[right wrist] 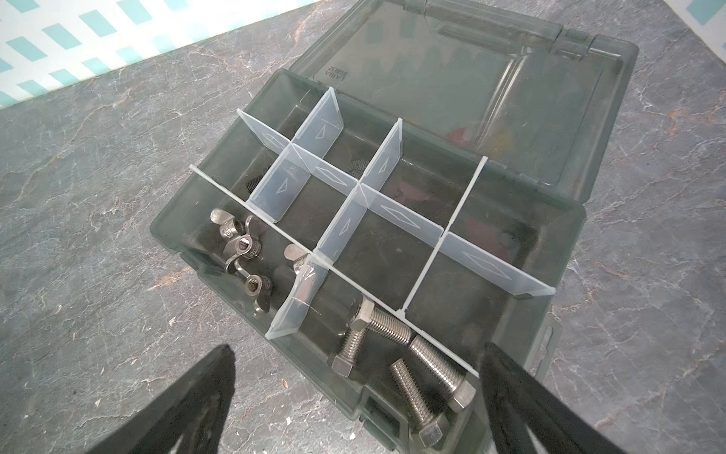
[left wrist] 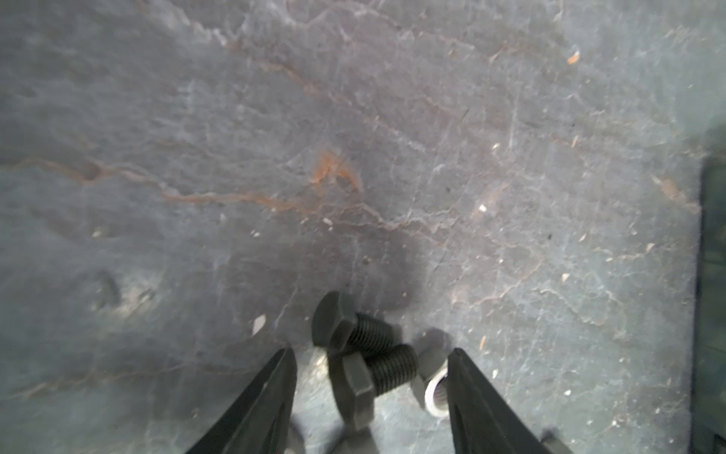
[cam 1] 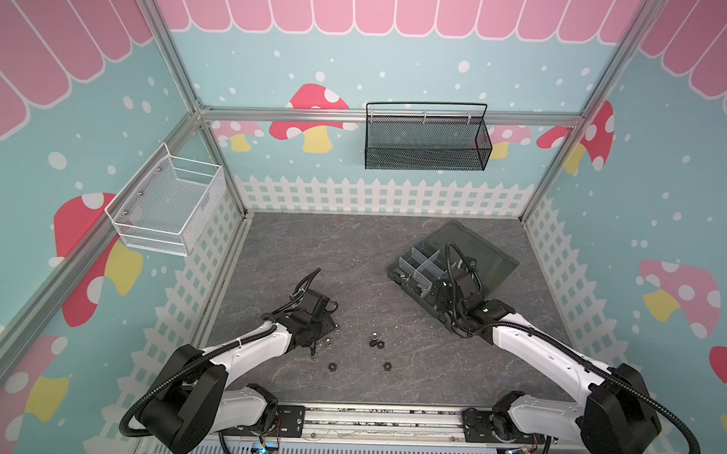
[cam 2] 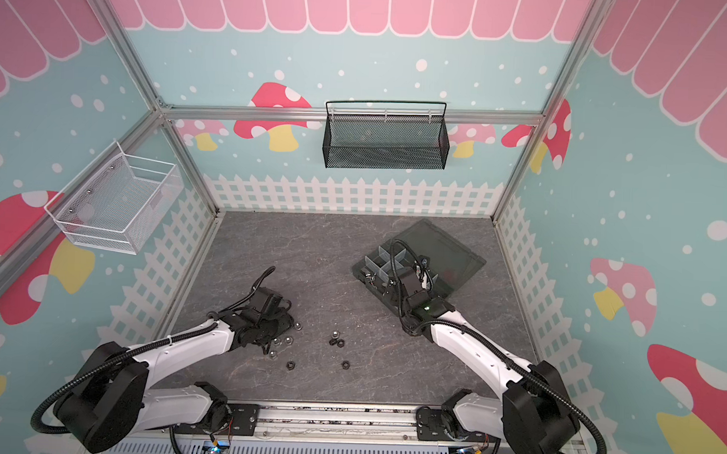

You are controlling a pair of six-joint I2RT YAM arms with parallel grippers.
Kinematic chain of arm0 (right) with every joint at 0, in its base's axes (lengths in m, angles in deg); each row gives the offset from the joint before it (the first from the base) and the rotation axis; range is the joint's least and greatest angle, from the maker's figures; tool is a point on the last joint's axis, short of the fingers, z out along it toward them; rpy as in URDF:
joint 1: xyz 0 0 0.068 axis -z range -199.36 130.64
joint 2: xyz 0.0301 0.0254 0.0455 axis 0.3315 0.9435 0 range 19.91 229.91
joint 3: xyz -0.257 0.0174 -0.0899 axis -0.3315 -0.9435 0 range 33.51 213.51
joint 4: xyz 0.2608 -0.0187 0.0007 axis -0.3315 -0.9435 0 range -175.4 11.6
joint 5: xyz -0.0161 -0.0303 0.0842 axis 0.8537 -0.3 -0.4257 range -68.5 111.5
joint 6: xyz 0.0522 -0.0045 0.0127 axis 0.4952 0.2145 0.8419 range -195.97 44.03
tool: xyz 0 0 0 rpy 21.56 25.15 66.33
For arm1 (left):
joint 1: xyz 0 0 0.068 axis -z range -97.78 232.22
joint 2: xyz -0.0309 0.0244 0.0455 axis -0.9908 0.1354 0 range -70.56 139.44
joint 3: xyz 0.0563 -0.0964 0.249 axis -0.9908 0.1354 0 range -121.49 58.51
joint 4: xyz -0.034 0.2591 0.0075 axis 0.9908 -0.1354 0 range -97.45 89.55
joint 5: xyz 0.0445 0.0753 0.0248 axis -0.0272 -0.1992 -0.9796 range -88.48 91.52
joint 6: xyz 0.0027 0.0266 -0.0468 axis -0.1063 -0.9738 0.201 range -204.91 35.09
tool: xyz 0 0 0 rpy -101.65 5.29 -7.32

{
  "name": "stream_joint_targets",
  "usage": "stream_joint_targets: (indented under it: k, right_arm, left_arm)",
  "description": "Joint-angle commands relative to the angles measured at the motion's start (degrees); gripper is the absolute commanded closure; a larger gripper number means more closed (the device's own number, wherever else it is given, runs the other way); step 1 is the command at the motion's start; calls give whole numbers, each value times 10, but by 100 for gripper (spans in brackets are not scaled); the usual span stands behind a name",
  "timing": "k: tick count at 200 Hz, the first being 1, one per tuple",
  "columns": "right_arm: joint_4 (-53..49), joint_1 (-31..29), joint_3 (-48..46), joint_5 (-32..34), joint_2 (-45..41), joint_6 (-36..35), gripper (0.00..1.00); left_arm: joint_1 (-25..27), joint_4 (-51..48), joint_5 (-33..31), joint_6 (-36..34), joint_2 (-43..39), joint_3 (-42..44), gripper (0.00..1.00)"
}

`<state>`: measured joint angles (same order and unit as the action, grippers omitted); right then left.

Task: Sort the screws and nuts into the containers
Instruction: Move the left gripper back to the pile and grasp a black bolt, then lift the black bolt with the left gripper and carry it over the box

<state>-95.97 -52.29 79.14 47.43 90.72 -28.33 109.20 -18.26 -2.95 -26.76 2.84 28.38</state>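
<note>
Front-left of table (cam 1: 352, 256): left gripper (left wrist: 369, 351) low, jaws partly apart, straddling two black bolts (left wrist: 365, 338) and silver hex nut (left wrist: 434, 389), none clamped. Toward right edge: right gripper (right wrist: 355, 348) spread wide above organizer box (right wrist: 471, 306); silver bolts (right wrist: 387, 324) and wing nuts (right wrist: 241, 247) in adjoining compartments.

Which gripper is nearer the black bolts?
Left: the left gripper straddles the black bolts on the table, jaws apart. The right gripper hangs open above the box, well away.
</note>
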Motion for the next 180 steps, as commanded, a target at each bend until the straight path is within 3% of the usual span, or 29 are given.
stream_joint_targets:
  k: [1, 77, 180]
  right_arm:
    - [0, 3, 15, 6, 6, 6, 2]
    - [0, 4, 21, 5, 18, 2, 2]
    - [-6, 4, 18, 13, 9, 6, 2]
  left_arm:
    - [-6, 25, -6, 4, 14, 3, 40]
    - [-20, 25, -20, -25, 60, -22, 41]
    - [-21, -100, -43, -96, 134, -97, 56]
